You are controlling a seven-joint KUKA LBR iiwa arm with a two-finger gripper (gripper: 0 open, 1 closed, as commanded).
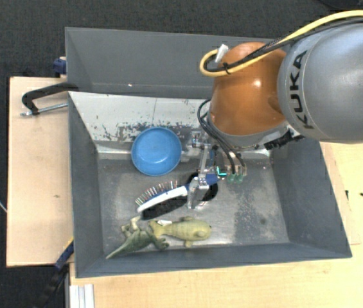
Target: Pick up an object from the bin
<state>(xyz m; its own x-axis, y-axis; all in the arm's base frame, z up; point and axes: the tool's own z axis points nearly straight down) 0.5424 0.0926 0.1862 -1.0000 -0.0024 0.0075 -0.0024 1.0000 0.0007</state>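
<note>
The pincer [198, 192], partly hidden under the arm's orange cover, is at the right end of the one black-and-white brush [162, 201], mid-bin; whether it is open or closed I cannot tell. One blue bowl [157, 151] sits far, and two toys lie near: a green lizard [135, 240] and a yellow lizard [191, 230].

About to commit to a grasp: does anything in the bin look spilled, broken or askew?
Nothing looks spilled or broken. The black-and-white brush lies slantwise, bristles toward the back, with the pincer at its right end. The blue bowl and the toy lizards look ordinary.
</note>
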